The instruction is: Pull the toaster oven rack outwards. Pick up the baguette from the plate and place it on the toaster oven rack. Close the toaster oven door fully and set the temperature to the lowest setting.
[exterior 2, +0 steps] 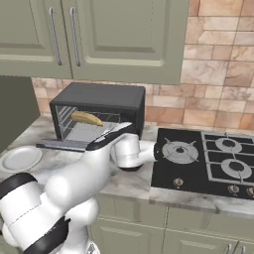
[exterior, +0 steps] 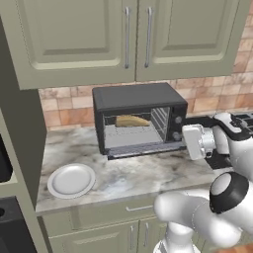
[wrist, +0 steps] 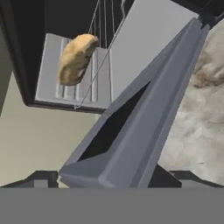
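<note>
Baguette (exterior: pixel 131 120) already lies on the toaster oven rack (exterior: pixel 129 136), so the open, empty hand (wrist: pixel 109 177) should come under the lowered toaster oven door (wrist: pixel 144 109) and swing it fully shut.

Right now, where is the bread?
The baguette lies inside the toaster oven on the toaster oven rack, behind the dropped-open toaster oven door. The empty plate sits on the counter, in front and to the left.

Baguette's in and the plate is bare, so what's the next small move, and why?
Probably swing the toaster oven door upward to shut it: the baguette already lies on the rack, the door hangs open, and the open tool sits at its edge.
</note>
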Motion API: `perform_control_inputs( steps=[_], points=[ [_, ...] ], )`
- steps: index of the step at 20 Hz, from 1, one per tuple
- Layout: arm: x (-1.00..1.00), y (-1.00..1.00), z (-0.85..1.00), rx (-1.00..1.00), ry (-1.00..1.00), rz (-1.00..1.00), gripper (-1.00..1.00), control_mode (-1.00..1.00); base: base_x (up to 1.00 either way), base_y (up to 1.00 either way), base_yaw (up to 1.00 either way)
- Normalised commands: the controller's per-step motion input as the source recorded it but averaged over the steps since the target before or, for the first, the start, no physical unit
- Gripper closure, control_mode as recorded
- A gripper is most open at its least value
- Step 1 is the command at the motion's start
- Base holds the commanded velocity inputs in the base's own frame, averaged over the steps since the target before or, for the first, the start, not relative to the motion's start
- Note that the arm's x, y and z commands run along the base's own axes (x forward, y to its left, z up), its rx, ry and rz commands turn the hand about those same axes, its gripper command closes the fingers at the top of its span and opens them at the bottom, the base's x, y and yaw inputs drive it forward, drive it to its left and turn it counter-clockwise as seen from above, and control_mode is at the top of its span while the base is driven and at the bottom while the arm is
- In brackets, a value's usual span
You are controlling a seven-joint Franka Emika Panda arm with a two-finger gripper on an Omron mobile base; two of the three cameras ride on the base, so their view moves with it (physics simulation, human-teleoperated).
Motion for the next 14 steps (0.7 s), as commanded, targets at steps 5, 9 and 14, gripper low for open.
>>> perform_control_inputs(
  steps=[5, 9, 14],
  points=[
    [0.54, 0.01, 0.29, 0.00, 0.00, 0.00, -1.00, -1.00, 0.00, 0.00, 0.00],
    [0.59, 0.01, 0.18, 0.00, -0.01, 0.00, -1.00, -1.00, 0.00, 0.00, 0.00],
    [0.56, 0.02, 0.16, 0.00, -0.01, 0.00, -1.00, -1.00, 0.00, 0.00, 0.00]
  ],
)
